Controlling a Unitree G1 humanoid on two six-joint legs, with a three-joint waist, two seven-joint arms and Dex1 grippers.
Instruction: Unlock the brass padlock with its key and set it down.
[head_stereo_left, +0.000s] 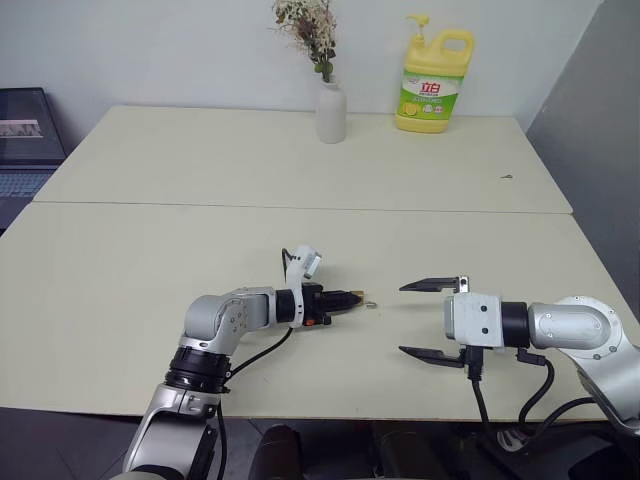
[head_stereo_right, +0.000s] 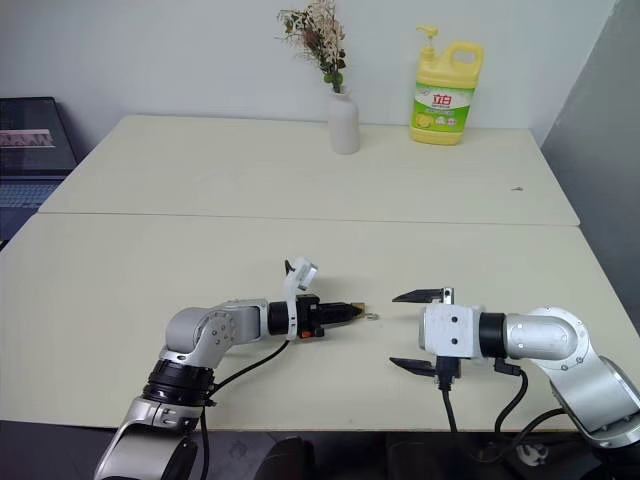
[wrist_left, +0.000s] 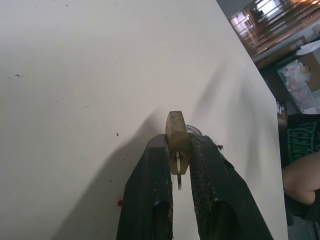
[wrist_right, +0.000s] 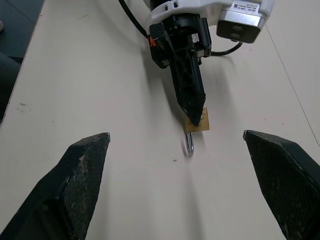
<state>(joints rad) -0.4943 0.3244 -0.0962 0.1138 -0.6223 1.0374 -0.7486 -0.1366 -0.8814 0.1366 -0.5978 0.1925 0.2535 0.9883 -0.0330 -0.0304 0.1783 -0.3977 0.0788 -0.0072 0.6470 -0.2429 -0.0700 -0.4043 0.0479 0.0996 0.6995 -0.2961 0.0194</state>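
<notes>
The left gripper is clamped narrow on the brass padlock, holding it low over the near table with the silvery shackle pointing toward the right gripper. A key sits in the padlock's keyhole. The right gripper stands nearby, fingers spread wide, holding nothing.
</notes>
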